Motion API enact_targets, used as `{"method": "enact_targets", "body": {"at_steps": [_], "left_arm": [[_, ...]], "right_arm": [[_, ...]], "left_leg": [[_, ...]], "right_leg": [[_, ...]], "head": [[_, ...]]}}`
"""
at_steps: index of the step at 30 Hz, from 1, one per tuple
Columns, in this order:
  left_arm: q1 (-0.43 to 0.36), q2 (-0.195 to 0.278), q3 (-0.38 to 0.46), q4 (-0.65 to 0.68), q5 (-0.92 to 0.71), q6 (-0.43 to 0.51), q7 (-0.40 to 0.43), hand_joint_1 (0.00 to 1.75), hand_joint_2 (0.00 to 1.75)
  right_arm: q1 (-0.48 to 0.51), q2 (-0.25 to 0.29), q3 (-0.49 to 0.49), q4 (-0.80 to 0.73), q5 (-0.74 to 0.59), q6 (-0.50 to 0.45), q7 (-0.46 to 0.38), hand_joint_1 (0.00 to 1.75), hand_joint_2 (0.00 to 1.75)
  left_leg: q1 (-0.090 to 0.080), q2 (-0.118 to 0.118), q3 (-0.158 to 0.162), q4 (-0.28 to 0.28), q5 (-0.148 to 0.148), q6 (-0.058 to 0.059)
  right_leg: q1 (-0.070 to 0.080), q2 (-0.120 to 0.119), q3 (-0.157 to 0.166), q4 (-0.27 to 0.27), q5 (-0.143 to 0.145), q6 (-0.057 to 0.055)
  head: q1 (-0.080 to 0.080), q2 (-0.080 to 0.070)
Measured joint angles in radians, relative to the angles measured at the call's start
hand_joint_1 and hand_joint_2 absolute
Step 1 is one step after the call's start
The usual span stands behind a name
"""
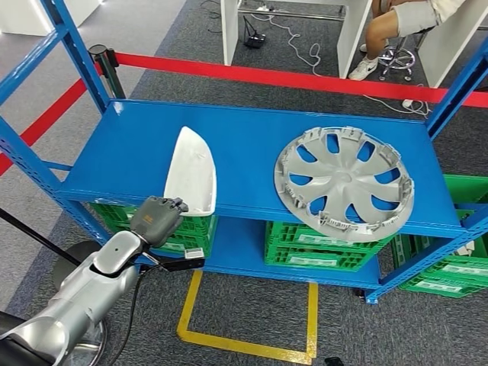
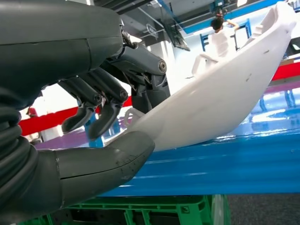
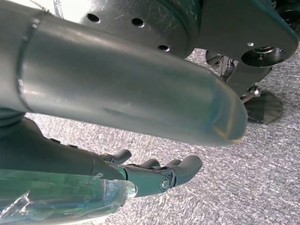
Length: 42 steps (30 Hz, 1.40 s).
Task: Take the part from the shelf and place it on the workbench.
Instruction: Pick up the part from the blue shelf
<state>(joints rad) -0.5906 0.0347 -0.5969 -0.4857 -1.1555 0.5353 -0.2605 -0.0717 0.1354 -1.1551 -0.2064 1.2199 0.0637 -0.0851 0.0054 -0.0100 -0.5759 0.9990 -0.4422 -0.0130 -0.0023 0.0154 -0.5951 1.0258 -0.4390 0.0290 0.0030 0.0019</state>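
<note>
Silver forearm coming up from the lower left of the head view, and at its end the left hand is right at the front lip of the blue shelf, working the near end of the white part. From the left wrist camera the picture is clearer: the thick grey thumb sits under the part's near edge while the dark fingers curl above it, so the left hand looks to be closing around that end, though a firm clamp cannot be confirmed from here. The white part itself rests on the shelf's upper deck, left of centre, its shell curving upward toward the far end. Right hand hangs low over grey carpet in its own wrist view, fingers loosely extended and holding nothing. Further along the same deck, centre right of the head view, a silver hubcap lies flat, well apart from the part. Below, green crates sit on the lower deck. Beyond the shelf a red barrier tape runs across the upper frame, and a seated person's leg shows at the top right. Judging the task: the grasp is only beginning, so lifting, carrying and placing on the desk all remain.
</note>
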Motion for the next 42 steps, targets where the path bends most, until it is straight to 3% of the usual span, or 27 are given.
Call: {"method": "enact_targets", "body": {"at_steps": [17, 31, 42], "left_arm": [[-0.072, 0.024, -0.052, 0.006, -0.091, 0.069, 0.033, 1.75, 1.75], [-0.207, 0.045, -0.077, -0.085, -0.103, 0.024, 0.052, 1.75, 1.75], [-0.250, 0.065, -0.097, -0.116, -0.138, 0.019, 0.091, 1.75, 1.75]], "right_arm": [[0.000, 0.000, 0.000, 0.000, 0.008, -0.002, -0.005, 0.00, 0.00], [0.000, 0.000, 0.005, 0.000, 0.014, -0.003, -0.018, 0.00, 0.00], [0.000, 0.000, 0.006, 0.000, 0.012, -0.003, -0.032, 0.00, 0.00]], "left_leg": [[0.000, 0.000, 0.000, 0.000, 0.001, 0.001], [0.000, 0.000, 0.000, 0.000, 0.001, 0.001], [0.000, 0.000, 0.000, 0.000, 0.001, 0.001]], "right_leg": [[0.000, 0.000, 0.000, 0.000, 0.001, 0.001], [0.000, 0.000, 0.000, 0.000, 0.001, 0.001], [0.000, 0.000, 0.000, 0.000, 0.001, 0.001]], "head": [[0.000, 0.000], [0.000, 0.000], [0.000, 0.000]]}}
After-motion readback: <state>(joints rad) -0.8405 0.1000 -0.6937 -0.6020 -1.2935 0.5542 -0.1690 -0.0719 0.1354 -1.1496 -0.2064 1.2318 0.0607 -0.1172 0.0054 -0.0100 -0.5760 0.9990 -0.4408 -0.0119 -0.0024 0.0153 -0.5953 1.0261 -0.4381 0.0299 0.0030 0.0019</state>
